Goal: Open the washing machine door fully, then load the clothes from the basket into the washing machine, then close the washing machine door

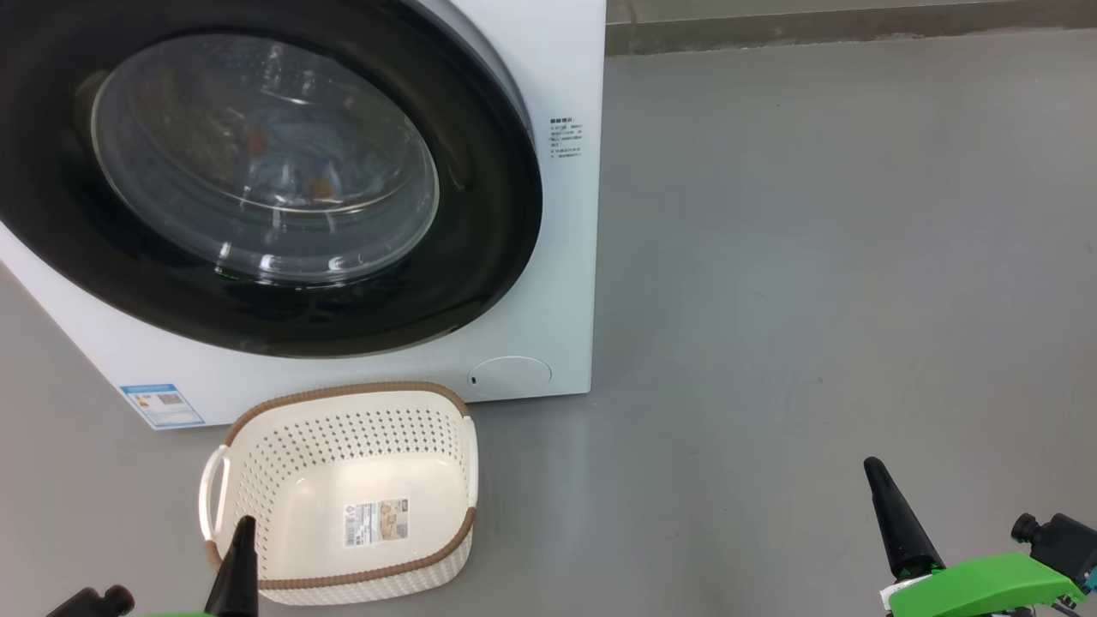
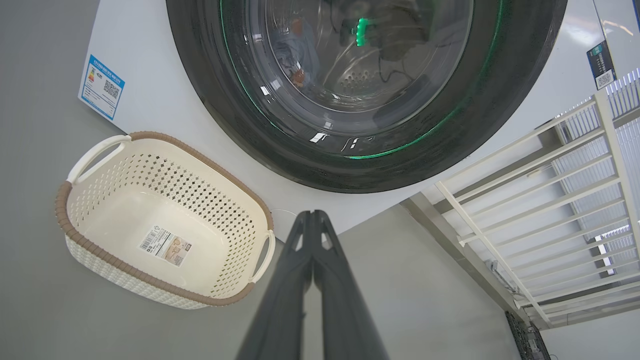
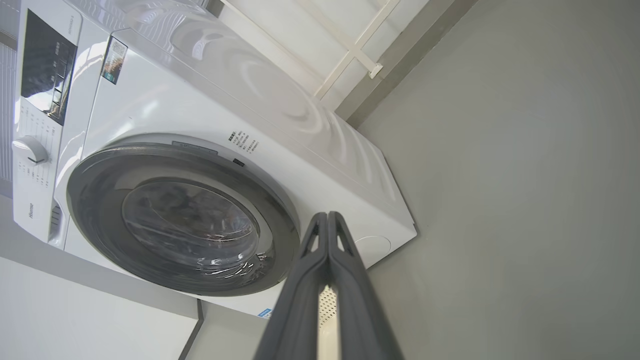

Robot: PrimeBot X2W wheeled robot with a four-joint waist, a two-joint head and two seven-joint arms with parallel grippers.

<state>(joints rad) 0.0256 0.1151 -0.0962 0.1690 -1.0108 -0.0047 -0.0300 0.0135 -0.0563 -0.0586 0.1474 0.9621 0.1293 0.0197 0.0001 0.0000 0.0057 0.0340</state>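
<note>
The white washing machine [image 1: 561, 257] stands at the upper left, its glossy black round door [image 1: 488, 214] flat against the front. Light blue clothes [image 1: 283, 141] with orange-brown marks show inside through the glass. The cream basket [image 1: 343, 391] sits on the floor in front of the machine with just a paper label on its bottom. My left gripper [image 1: 244, 524] is shut, its tip over the basket's near left rim. My right gripper [image 1: 874, 467] is shut, low at the right, far from the machine. In the left wrist view the shut gripper [image 2: 312, 214] points at the door [image 2: 450, 125] beside the basket [image 2: 200, 160].
Grey floor [image 1: 814, 300] stretches right of the machine to a wall base [image 1: 814, 30]. A blue sticker [image 1: 163, 404] and a small round flap [image 1: 512, 375] sit low on the machine's front. A white railing [image 2: 550, 175] stands beside the machine in the left wrist view.
</note>
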